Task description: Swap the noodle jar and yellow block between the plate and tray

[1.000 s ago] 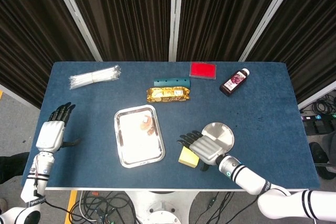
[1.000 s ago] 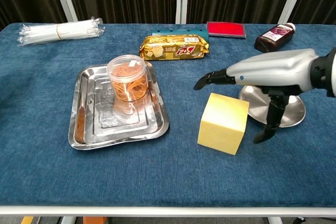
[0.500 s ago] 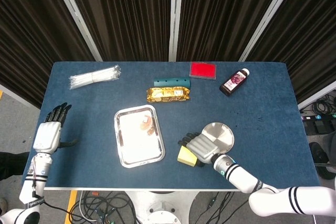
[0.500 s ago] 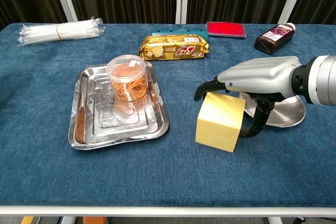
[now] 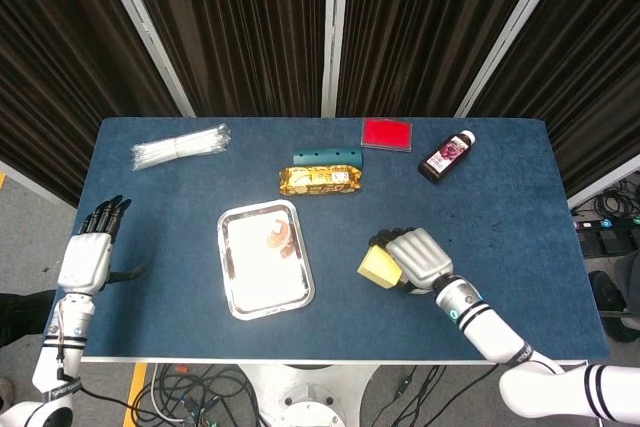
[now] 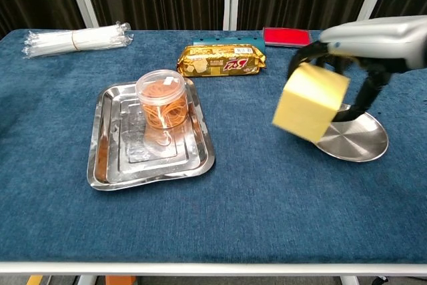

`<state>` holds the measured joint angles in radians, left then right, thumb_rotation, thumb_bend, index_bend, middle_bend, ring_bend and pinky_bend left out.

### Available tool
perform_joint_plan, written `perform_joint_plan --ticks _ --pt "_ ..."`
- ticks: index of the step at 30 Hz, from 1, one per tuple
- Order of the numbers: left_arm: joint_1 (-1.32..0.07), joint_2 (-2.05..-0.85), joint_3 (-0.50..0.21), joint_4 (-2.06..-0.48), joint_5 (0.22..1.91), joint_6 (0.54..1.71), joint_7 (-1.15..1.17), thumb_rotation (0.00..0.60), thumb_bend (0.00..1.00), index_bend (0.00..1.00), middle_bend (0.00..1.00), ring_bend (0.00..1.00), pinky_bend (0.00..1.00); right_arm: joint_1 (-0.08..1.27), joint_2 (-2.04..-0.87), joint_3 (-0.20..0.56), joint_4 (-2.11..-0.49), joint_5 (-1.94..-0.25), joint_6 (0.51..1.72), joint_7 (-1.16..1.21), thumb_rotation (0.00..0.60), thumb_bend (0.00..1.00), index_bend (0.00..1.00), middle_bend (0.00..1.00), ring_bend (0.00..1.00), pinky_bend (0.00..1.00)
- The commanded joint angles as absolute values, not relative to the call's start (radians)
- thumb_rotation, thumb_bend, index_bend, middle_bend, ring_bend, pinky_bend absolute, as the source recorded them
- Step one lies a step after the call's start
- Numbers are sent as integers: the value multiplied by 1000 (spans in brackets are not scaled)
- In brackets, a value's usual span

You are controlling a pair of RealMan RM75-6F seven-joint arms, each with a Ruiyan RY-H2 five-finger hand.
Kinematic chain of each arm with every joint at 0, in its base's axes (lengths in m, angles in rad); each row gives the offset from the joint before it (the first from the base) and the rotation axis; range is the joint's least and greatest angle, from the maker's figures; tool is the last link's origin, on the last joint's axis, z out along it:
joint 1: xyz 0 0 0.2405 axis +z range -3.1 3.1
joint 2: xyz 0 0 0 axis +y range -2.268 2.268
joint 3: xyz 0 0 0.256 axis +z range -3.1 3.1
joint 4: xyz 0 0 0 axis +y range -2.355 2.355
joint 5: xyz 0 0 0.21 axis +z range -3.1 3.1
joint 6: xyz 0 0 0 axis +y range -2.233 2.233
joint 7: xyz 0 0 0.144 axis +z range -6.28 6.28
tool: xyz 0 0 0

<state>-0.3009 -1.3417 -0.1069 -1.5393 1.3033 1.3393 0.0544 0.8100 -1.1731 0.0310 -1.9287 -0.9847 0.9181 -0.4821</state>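
The right hand (image 6: 373, 41) has lifted the block (image 6: 311, 102) off the cloth since half a second ago; it grips the tilted matte yellow cube in the air at centre right of the chest view, above the left edge of the plate (image 6: 357, 139), a shiny round steel dish. The jar (image 6: 162, 99), clear plastic with orange noodles, stands upright in the rectangular polished tray (image 6: 103, 158) at centre left. The left hand (image 5: 88, 252), fingers apart, empty, sits at the head view's left edge.
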Motion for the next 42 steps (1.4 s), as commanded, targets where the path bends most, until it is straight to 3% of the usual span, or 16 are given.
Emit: perform_joint_plan --ticks 1,11,14,16,18,23,26,30,34,37,42 --pt "-297 -1342 -105 -1537 1309 1341 51 600 0 46 7 0 130 787 -1165 13 -1894 -956 922 -468 600 229 402 365 266 369" --pt "-291 -1343 -110 -1536 1321 1344 48 600 0 46 8 0 130 769 -1211 -11 -1797 -898 897 -458 600 206 370 345 243 318" --pt "-290 -1344 -113 -1534 1323 1343 45 600 0 46 8 0 130 773 -1211 -12 -1792 -868 875 -456 600 142 201 219 105 194" --pt "-288 -1344 -115 -1534 1324 1345 44 600 0 46 8 0 130 773 -1206 -8 -1793 -864 873 -450 600 37 34 55 5 38" --pt "-285 -1343 -117 -1535 1326 1350 43 600 0 46 8 0 130 762 -1202 -1 -1797 -885 897 -437 600 1 0 3 0 0" --pt "-276 -1331 -115 -1551 1335 1361 40 600 0 46 8 0 130 723 -1157 2 -1846 -940 954 -408 600 0 0 0 0 0" --pt "-260 -1320 -109 -1574 1348 1385 44 600 0 46 8 0 130 661 -1105 4 -1907 -1012 1050 -359 600 0 0 0 0 0" --pt "-215 -1303 -75 -1609 1389 1445 45 600 0 53 16 0 129 484 -1059 -26 -1933 -1175 1333 -288 600 0 0 0 0 0" --pt "-171 -1296 -39 -1610 1413 1483 50 600 0 55 17 0 129 309 -1088 -66 -1866 -1256 1559 -209 600 0 0 0 0 0" --pt "-148 -1290 -28 -1595 1412 1501 66 600 0 60 17 0 129 217 -1108 -93 -1812 -1259 1618 -144 600 0 0 0 0 0" --pt "-121 -1300 -34 -1578 1412 1535 69 600 0 61 17 0 127 139 -1137 -111 -1747 -1250 1615 -96 600 0 0 0 0 0"
